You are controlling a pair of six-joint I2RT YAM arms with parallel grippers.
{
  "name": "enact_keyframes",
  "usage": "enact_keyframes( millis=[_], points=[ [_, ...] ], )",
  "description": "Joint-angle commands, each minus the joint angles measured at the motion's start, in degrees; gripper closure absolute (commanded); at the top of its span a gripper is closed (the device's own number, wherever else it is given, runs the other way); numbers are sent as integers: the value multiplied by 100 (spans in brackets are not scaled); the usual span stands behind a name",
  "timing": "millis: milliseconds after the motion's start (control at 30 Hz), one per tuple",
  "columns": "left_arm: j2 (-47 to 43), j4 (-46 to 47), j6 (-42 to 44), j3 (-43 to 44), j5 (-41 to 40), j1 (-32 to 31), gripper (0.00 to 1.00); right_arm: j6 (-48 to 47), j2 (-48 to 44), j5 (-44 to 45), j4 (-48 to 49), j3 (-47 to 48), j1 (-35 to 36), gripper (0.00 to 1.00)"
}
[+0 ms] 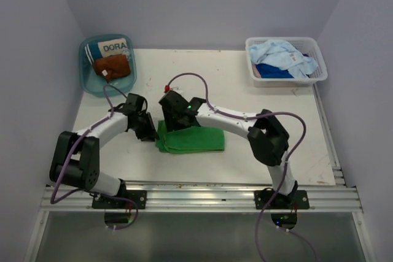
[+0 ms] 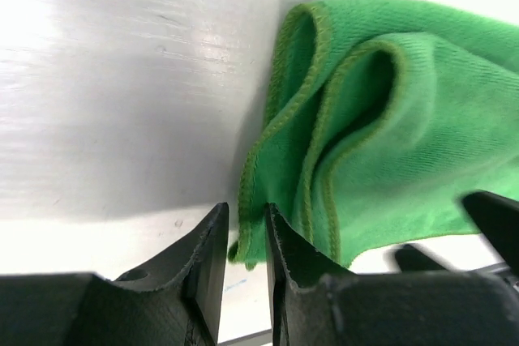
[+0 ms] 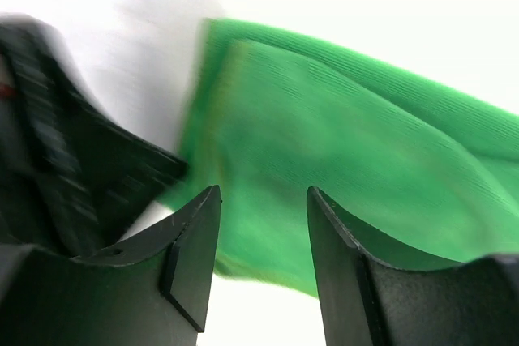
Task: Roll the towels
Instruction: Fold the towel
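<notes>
A bright green towel (image 1: 196,140) lies folded on the white table between the two arms. In the left wrist view the green towel (image 2: 405,135) shows doubled layers with stitched edges. My left gripper (image 2: 246,208) is at the towel's left end (image 1: 150,132). Its jaws stand narrow, slightly open at the towel's near corner. My right gripper (image 3: 263,192) is open and empty. It hovers just above the left part of the green towel (image 3: 349,143) and stands at the towel's back left corner in the top view (image 1: 172,121). The left gripper (image 3: 73,168) shows blurred beside it.
A teal basin (image 1: 86,72) at the back left holds the white-and-teal "DORA" item (image 1: 114,46) and a rust-brown towel (image 1: 112,67). A white basket (image 1: 316,65) at the back right holds a light blue towel (image 1: 282,53) over a dark blue towel (image 1: 273,72).
</notes>
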Motion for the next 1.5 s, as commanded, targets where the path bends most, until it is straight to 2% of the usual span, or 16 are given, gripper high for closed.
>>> enact_keyframes(
  millis=[0, 67, 167, 233, 333, 367, 467, 667, 867, 967, 1133, 1333, 1433, 1467],
  points=[
    [-491, -541, 47, 542, -576, 19, 71, -54, -1457, 393, 285, -844, -511, 49],
    [-711, -726, 21, 717, -788, 36, 71, -36, -2027, 368, 417, -1607, -741, 50],
    [-983, -612, -14, 797, -930, -7, 69, -141, -2311, 289, 453, -2286, -1171, 64],
    [-1028, -402, 3, 823, -930, -130, 67, -203, -2330, 96, 365, -2446, -1409, 77],
    [-801, -226, -75, 990, -877, -630, 67, -352, -2207, -89, 374, -2517, -1559, 83],
    [-635, -138, -76, 982, -677, -849, 68, -379, -2128, -246, 331, -2404, -1611, 84],
    [-266, 249, -50, 781, -438, -931, 68, -423, -1847, -396, 286, -2341, -1734, 85],
    [552, 180, 179, 736, -657, -913, 72, -598, -1460, -511, 541, -2456, -2165, 87],
    [668, -5, 179, 718, -912, -869, 72, -783, -959, -520, 541, -2613, -2420, 90],
    [746, -5, 223, 744, -956, -834, 72, -713, -994, -389, 602, -2867, -2438, 92],
    [1036, -67, 346, 1016, -1096, -807, 72, -467, -1511, -187, 805, -3535, -2447, 97],
    [1906, -58, 399, 2114, -992, -825, 72, 130, -2487, -300, 1191, -4669, -2307, 98],
    [2477, -128, 460, 2834, -991, -957, 72, 683, -2995, -257, 1209, -5397, -1868, 100],
    [2748, -154, 487, 3184, -991, -992, 72, 841, -3146, -230, 1183, -5522, -1510, 100]
  ],
)
